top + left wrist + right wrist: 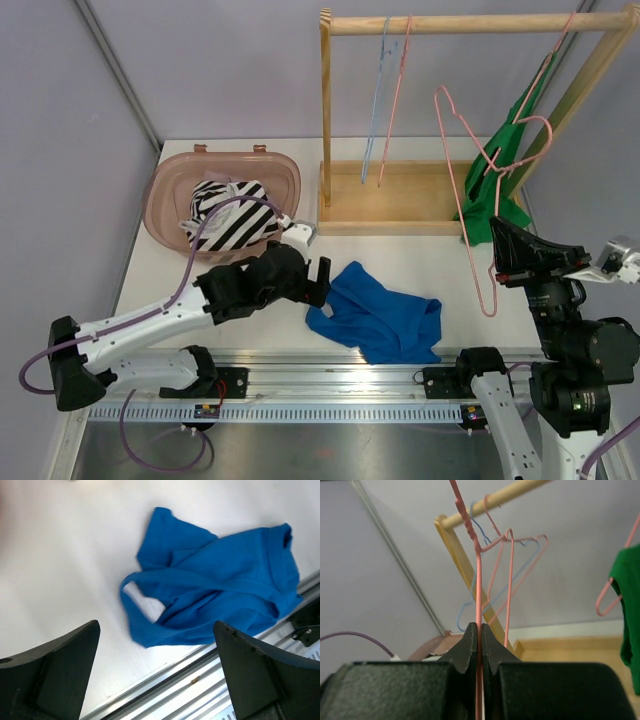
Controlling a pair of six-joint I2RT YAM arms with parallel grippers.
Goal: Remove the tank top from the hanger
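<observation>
left gripper (322, 282) gaping wide, crumpled blue fabric tank top (385, 322) lying at its 4 o'clock | right gripper (479, 629) pinching thin pink wire hanger (479, 580), clamp showing in wrist and top views

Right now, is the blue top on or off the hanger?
Off. The top lies crumpled on the table; the right gripper is shut on the bare pink hanger.

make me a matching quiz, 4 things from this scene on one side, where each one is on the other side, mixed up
1 blue tank top
2 tilted pink hanger
3 green garment
4 striped cloth

a in the pink basket
b hanging at the right end of the rack
c pinched in the right gripper
d lying on the table

Pairs: 1-d, 2-c, 3-b, 4-a
</observation>
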